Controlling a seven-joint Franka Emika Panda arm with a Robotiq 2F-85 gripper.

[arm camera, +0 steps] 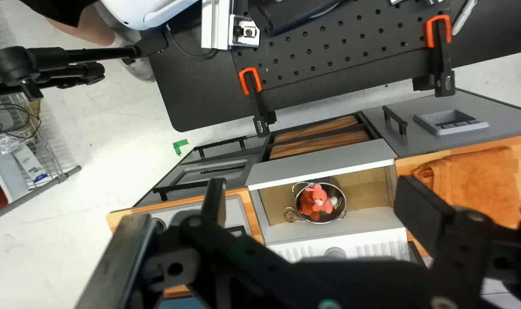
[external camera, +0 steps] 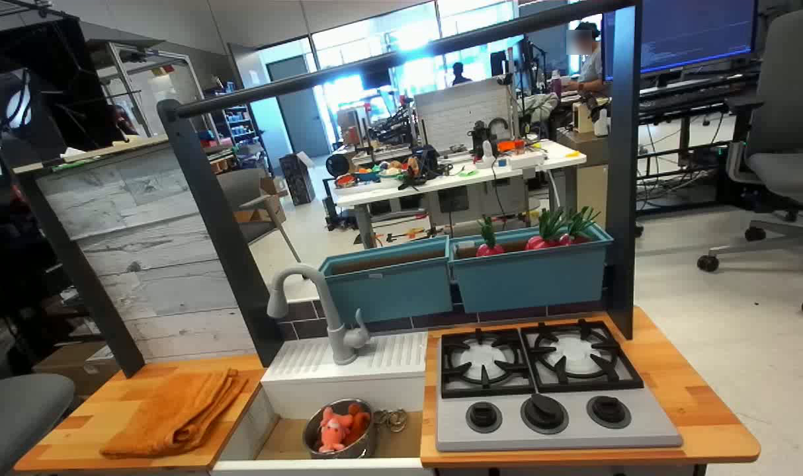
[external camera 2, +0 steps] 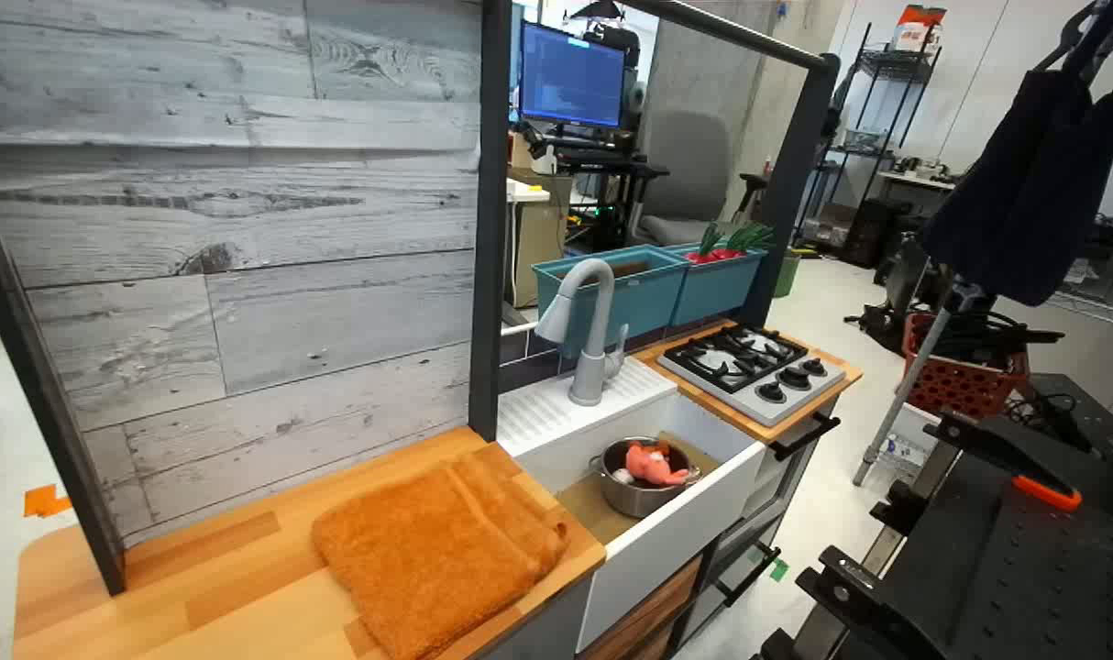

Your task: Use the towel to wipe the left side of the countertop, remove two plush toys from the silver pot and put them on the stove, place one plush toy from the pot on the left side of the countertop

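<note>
Silver pot: upright in the sink, on its brown base, visible in every view. Contents: pink plush toy on top, face up in the wrist view; darker red-orange plush beside and partly under it, one toy or more not clear; whitish item by the pot wall, too small to identify. Metal rings lie near the pot, stove side; contact cannot be told. Right turquoise planter, behind the stove: three red radish-like vegetables with green tops. Left planter, behind the sink: brown inside. Claw: jaws spread wide in the wrist view, holding nothing, well apart from the pot. Orange towel: folded on the wooden tabletop left of the sink, in front of a grey plank panel. Stove: on the tabletop right of the sink, with two black burner grates and three knobs. Grey faucet stands on the ribbed drainboard, spout curving left in both exterior views. Dark bar runs overhead between two uprights.
</note>
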